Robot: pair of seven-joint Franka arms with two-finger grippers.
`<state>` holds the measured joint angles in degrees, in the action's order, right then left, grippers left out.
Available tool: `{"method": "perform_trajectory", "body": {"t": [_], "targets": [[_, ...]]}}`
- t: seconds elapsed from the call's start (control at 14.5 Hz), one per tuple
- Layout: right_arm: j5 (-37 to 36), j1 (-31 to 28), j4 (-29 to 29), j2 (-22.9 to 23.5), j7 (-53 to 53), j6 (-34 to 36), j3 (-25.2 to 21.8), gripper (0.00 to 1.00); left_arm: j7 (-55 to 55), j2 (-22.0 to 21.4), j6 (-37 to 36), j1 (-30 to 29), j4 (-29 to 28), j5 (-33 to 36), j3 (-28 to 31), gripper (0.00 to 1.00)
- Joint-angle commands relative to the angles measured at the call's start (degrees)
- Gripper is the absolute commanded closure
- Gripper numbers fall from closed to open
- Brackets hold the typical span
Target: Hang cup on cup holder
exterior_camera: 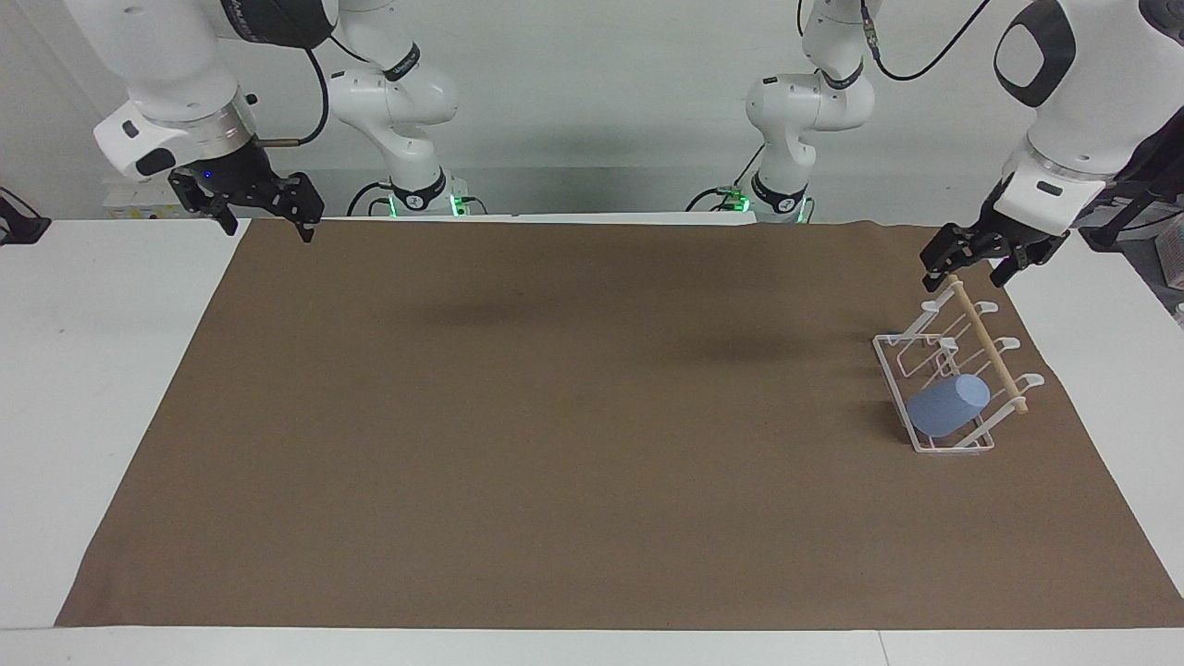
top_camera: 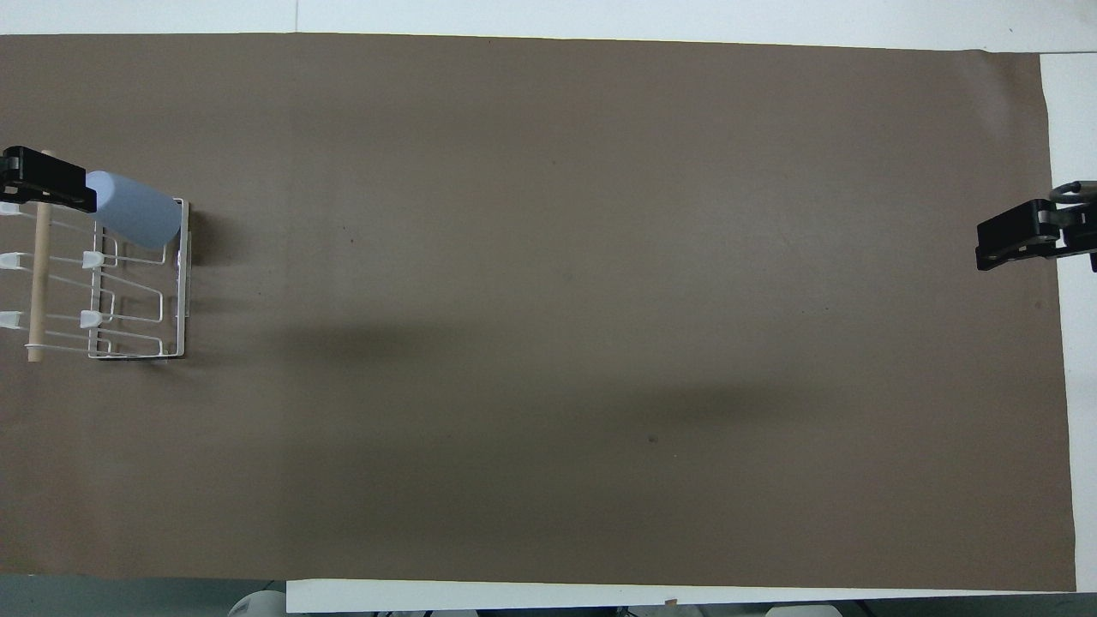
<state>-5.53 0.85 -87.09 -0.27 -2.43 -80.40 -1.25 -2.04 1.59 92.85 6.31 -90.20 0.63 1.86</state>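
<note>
The light blue cup (exterior_camera: 945, 405) sits tilted on a slanted prong of the white wire cup holder (exterior_camera: 893, 370), at the holder's end farthest from the robots. It also shows in the overhead view (top_camera: 133, 210), as does the holder (top_camera: 171, 343). My left gripper (exterior_camera: 964, 270) is open and empty. It hangs high above the end of the holder farthest from the robots, clear of the cup. My right gripper (exterior_camera: 266, 227) is open and empty, waiting near the middle of the mat's edge at the right arm's end.
A brown mat (exterior_camera: 555, 416) covers most of the white table (exterior_camera: 92, 370). The cup holder stands near the mat's edge at the left arm's end.
</note>
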Motion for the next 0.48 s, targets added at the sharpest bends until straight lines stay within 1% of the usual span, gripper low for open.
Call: {"method": "perform_trajectory", "body": {"t": [0.0,0.41], "targets": [[0.6,-0.5,-1.07,-0.96,0.76,0.24,0.2,0.0,0.54,-1.68,0.49,0.02,-1.64,-0.54,-0.1,0.0],[0.6,-0.5,-1.07,-0.96,0.76,0.15,0.2,0.0,0.19,-1.68,0.22,0.02,-1.73,-0.63,0.07,0.0]]}}
